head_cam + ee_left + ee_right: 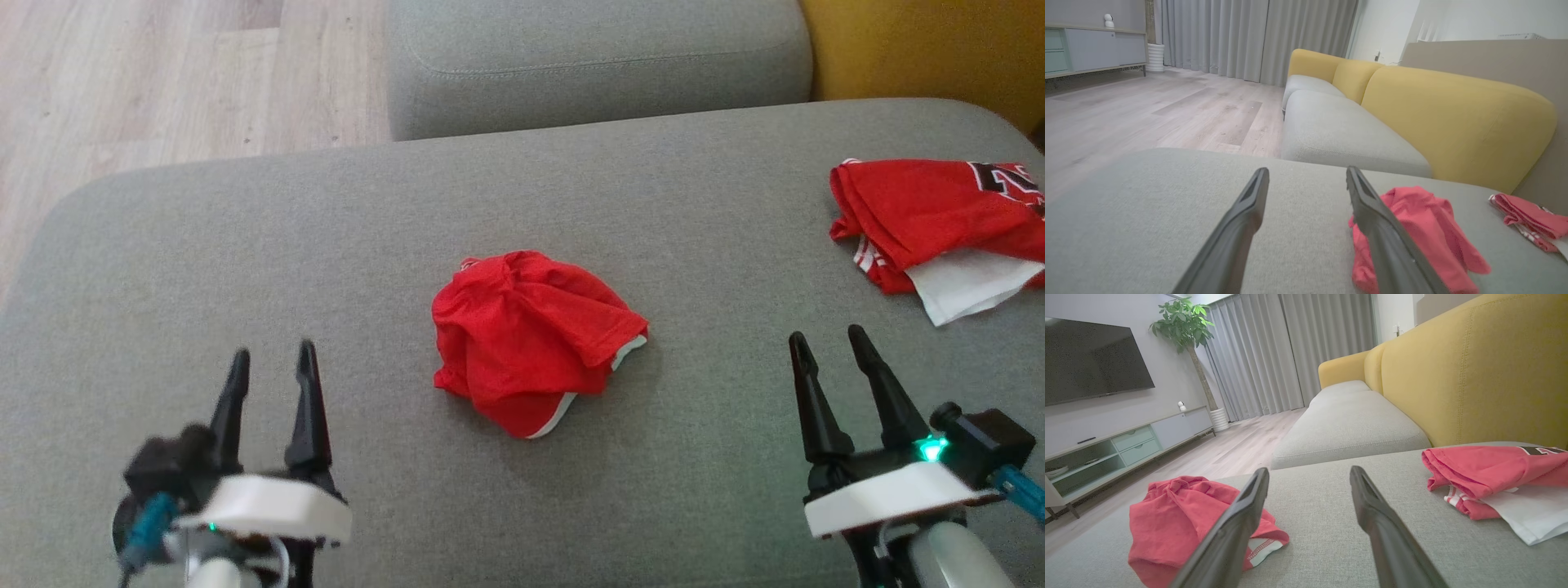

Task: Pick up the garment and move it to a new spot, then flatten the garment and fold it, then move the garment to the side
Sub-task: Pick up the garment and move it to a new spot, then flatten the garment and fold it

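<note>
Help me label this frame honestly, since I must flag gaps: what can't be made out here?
Crumpled red garment: in the head view, its own folds hide its shape and type.
Folded red shirt: in the head view, the right edge cuts off its lettering.
White cloth: mostly covered by the shirt lying on it.
Left gripper: its wrist body is blurred in the head view.

No readable text, partial black-and-white lettering [1009,178] on the folded red jersey [922,208] at far right, cut off, illegible
</note>
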